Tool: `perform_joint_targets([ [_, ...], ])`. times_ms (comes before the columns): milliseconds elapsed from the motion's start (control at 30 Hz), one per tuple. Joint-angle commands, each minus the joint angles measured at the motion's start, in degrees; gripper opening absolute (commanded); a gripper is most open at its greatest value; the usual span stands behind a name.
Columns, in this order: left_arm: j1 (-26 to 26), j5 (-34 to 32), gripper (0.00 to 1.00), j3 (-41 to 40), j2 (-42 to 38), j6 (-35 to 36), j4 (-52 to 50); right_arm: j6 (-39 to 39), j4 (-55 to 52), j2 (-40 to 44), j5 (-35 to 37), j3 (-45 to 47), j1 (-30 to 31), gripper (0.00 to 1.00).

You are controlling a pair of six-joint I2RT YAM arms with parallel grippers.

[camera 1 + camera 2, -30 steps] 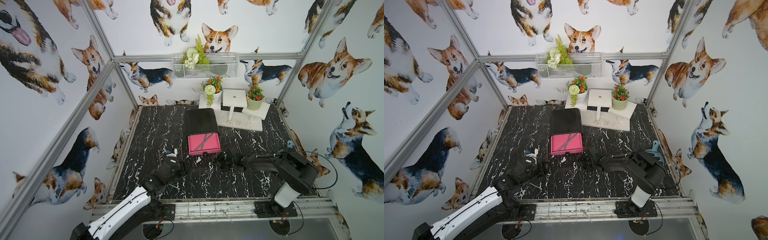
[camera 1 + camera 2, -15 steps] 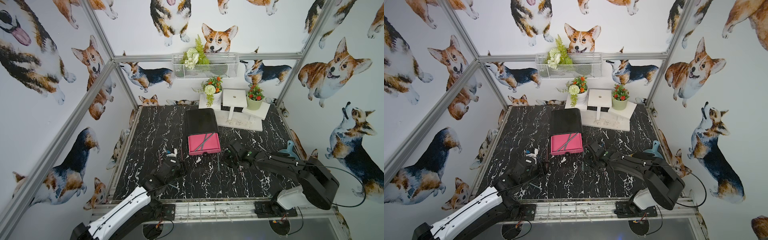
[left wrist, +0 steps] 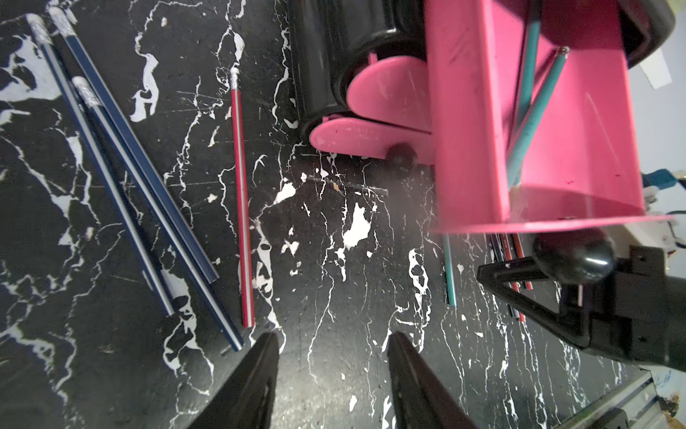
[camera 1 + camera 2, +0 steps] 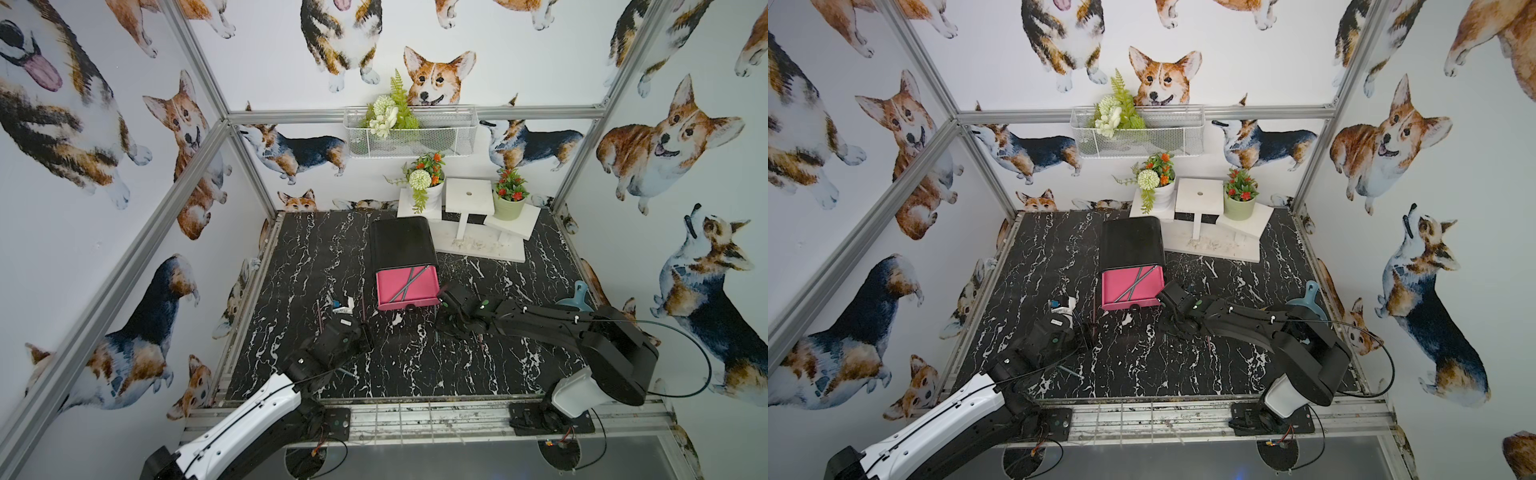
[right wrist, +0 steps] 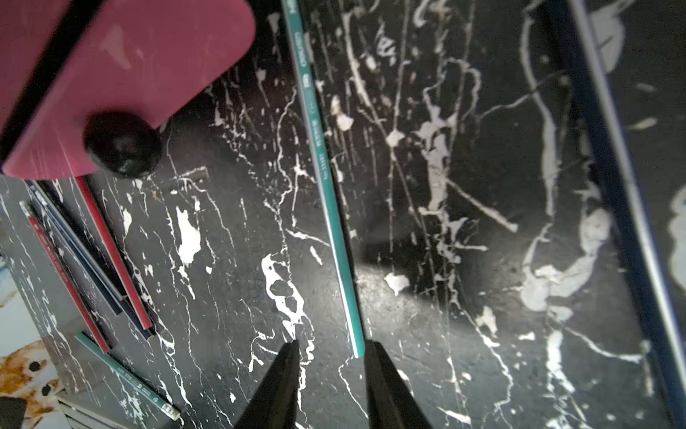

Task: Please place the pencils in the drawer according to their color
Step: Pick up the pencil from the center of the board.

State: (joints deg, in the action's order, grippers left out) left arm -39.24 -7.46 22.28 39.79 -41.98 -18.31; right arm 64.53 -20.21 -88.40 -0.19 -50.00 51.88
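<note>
**Table** (image 4: 291, 270): black top veined in white. Everything listed here lies or stands on it.

**Dark blue pencils** (image 3: 141, 178): three, flat on the table at a slant and close together, out to the left of the drawer.

**Red pencil** (image 3: 241, 204): flat on the table just beside the blue three, on their drawer side.

**Left gripper** (image 3: 334, 336): low over the table near the red pencil's end, fingers spread, nothing between them.

**Drawer** (image 4: 388, 291): pink, standing open out of its black case (image 4: 401, 245) at mid-table. Green pencils (image 4: 409, 282) lie crossed inside it.

**Bunch of red and dark blue pencils** (image 5: 92, 260): on the table to the right of the drawer, beyond the lone green pencil.

**Green pencil** (image 5: 326, 193): alone on the table by the drawer's front right corner. One end lies between the fingertips of the right gripper.

**Right gripper** (image 5: 333, 345): down at the table by that corner, jaws parted and not pinching the pencil. The pencil's end sits close to one finger, but I cannot tell whether they touch.

**Scoop** (image 4: 575, 297): pale blue, at the table's right edge, well apart from the pencils.
</note>
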Motion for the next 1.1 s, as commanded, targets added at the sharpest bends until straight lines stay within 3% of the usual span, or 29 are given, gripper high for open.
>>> perform_joint_targets([
  [0,0.0,-0.61,0.53,0.3,-0.09,-0.21,-0.69,-2.31,-4.4,-0.52,3.81,-0.7,0.99,0.38],
  [333,0.03,-1.21,0.53,0.48,-0.22,0.14,-0.39,-5.94,-9.16,-3.79,6.3,-3.25,3.09,0.41],
  [533,0.03,-1.19,0.53,0.51,0.26,0.14,0.09,-6.74,-8.82,-4.59,6.69,-3.73,3.41,0.52],
  [733,0.1,-1.24,0.53,0.71,0.54,0.4,0.05,-8.01,-12.55,-9.34,6.6,-7.41,3.49,0.5],
  [867,0.05,-1.63,0.53,0.66,0.18,0.4,-0.03,-7.91,-19.29,-13.08,8.48,-10.68,3.49,0.41],
  [1067,0.09,-2.07,0.53,0.49,-0.53,0.49,0.02,-8.68,-23.04,-15.83,11.05,-11.72,3.49,0.36],
])
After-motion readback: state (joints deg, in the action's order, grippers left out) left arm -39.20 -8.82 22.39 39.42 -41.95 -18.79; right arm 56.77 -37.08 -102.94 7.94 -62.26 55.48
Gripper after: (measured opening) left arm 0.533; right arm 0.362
